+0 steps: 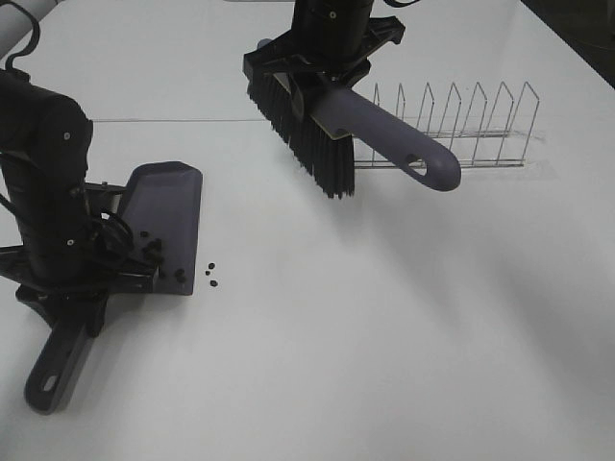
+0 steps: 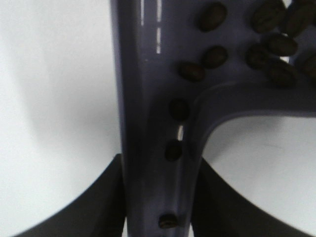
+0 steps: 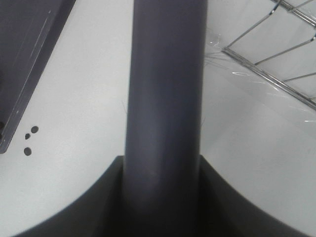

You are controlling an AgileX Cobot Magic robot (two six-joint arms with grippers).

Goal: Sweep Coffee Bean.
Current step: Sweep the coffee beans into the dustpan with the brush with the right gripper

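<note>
Left tool (image 2: 158, 202) clamping dustpan (image 2: 143, 98), coffee bean (image 2: 215, 57) just beside

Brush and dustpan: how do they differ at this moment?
The brush is tilted, its handle in the air; the dustpan lies flat on the table. The dustpan holds coffee beans; the brush holds none. The brush ends in black bristles, the dustpan in a flat scoop. Both are grey-purple plastic with a holed handle.

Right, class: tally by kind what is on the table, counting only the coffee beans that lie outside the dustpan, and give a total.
dustpan: 1
brush: 0
wire rack: 1
coffee beans outside the dustpan: 3
Total: 5
</note>
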